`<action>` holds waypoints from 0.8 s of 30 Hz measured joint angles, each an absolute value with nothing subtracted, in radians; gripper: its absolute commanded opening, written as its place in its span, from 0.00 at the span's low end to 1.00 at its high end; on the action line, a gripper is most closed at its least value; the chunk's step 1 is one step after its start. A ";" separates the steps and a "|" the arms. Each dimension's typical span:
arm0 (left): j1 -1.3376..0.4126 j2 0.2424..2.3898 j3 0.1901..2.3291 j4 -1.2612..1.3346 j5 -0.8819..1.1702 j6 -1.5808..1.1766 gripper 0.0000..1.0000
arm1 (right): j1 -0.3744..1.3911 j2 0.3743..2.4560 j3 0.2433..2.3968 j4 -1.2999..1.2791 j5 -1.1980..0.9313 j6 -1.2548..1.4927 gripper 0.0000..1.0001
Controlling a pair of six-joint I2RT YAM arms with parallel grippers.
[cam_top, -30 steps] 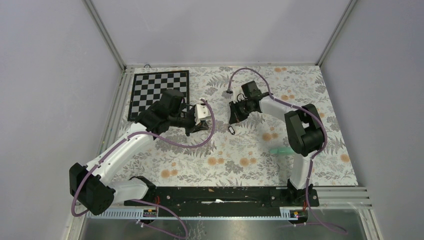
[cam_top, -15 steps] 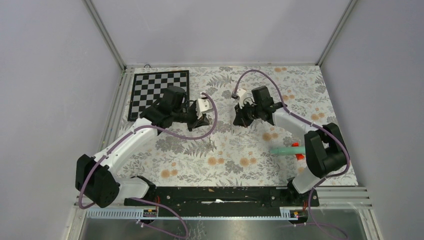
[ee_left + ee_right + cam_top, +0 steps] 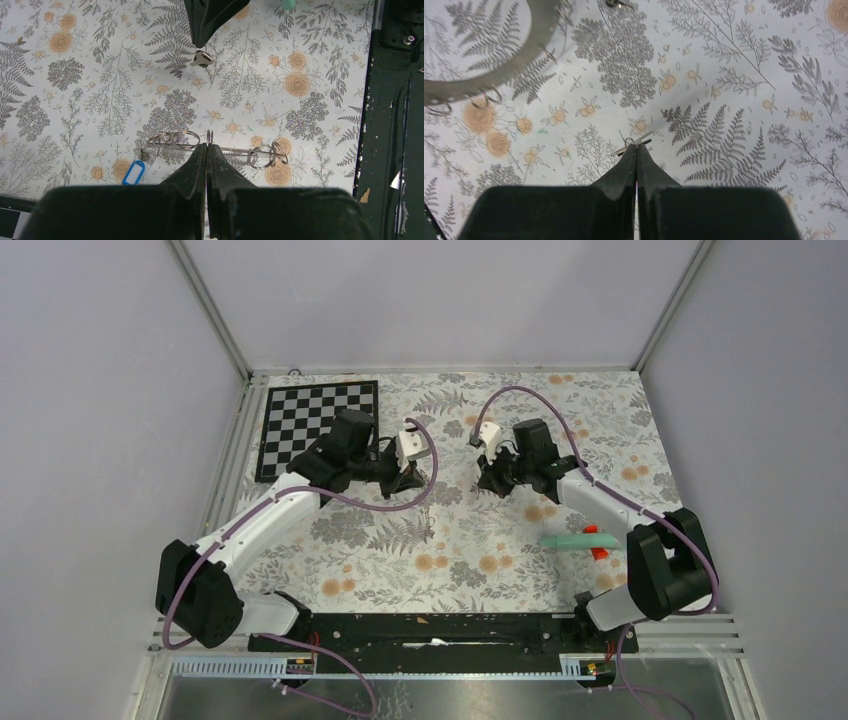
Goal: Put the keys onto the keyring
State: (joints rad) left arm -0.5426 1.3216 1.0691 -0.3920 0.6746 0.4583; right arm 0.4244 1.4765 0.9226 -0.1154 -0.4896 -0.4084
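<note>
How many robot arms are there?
2. The left arm reaches from the near left, beside the chequered board; the right arm reaches from the near right, past the teal stick.

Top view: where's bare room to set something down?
Free: the floral cloth along the near edge, left of the long teal stick with red piece; the far right corner. Crowded: mid-table, where the left claw holding the large dark-grey keyring hoop faces the right claw holding a tiny key.
</note>
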 measured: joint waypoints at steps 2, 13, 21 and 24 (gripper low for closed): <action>-0.543 1.321 1.069 -0.391 0.673 0.458 0.00 | 0.425 1.483 0.923 -0.136 -0.466 -0.426 0.00; -0.543 1.283 1.037 -0.395 0.651 0.472 0.00 | 0.425 1.580 0.926 -0.248 -0.381 -0.490 0.03; -0.543 1.277 1.037 -0.395 0.650 0.479 0.00 | 0.425 1.580 0.892 -0.273 -0.355 -0.522 0.08; -0.543 1.277 1.037 -0.395 0.650 0.481 0.00 | 0.425 1.579 0.877 -0.281 -0.355 -0.532 0.11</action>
State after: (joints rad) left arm -0.5426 1.2770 1.0367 -0.3946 0.6502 0.4808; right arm 0.4248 1.5791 0.8772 -0.2810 -0.3546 -0.5316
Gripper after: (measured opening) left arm 0.010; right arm 0.081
